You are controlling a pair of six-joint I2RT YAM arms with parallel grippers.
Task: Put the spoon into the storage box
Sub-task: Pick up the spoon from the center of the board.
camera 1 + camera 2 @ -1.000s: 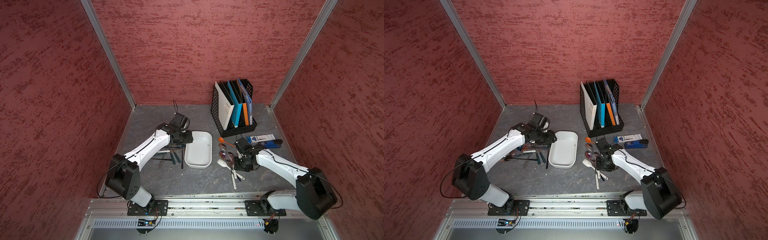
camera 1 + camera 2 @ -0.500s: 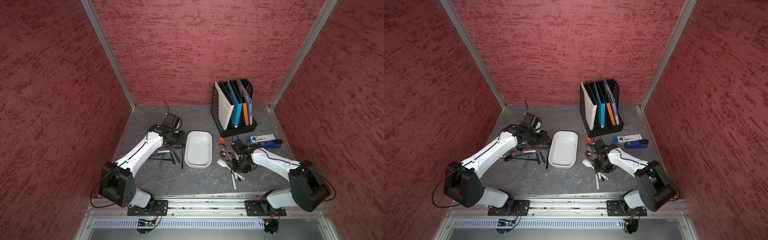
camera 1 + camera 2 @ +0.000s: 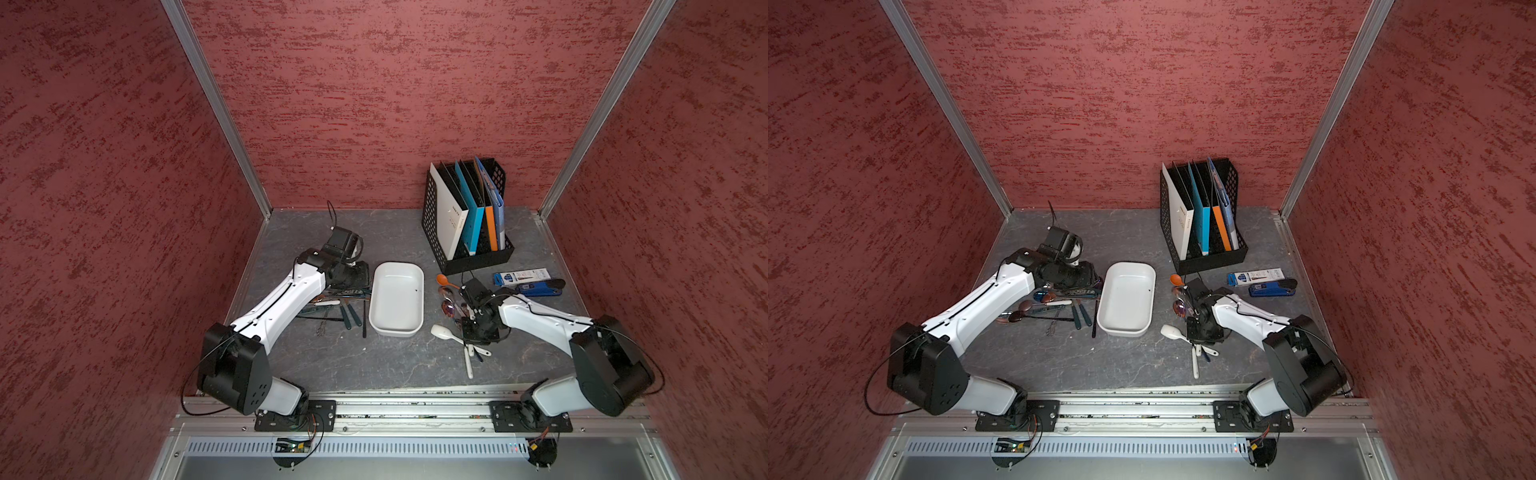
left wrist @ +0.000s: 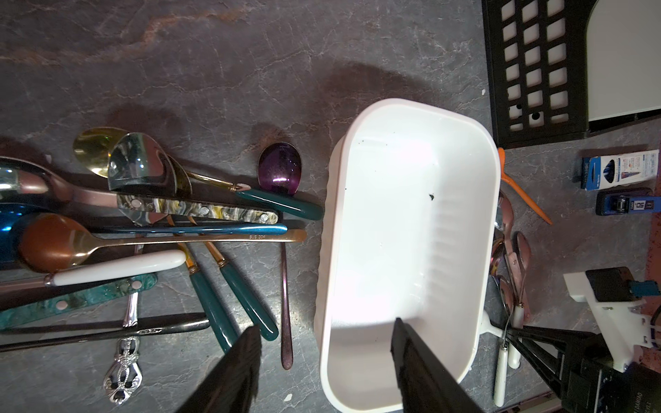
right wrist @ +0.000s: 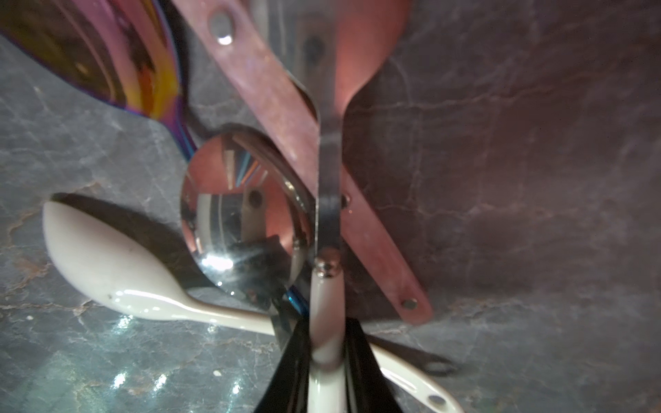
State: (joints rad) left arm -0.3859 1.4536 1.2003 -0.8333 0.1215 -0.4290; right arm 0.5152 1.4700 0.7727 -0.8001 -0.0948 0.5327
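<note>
In both top views the white box (image 3: 398, 297) (image 3: 1128, 300) sits on the table between my two arms

Left wrist view: my left gripper (image 4: 326, 325) hangs with its fingers spread, straddling one wall of the box

Right wrist view: my right gripper (image 5: 327, 361) pinches the white handle of a spoon (image 5: 327, 296) among other spoons

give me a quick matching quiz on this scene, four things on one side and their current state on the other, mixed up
Things:
1. storage box
2. left gripper
3. right gripper
4. file rack

States:
a. shut on the white-handled spoon
b. open, holding nothing
c. no spoon inside
d. holds upright folders

Pairs: 1-c, 2-b, 3-a, 4-d
</note>
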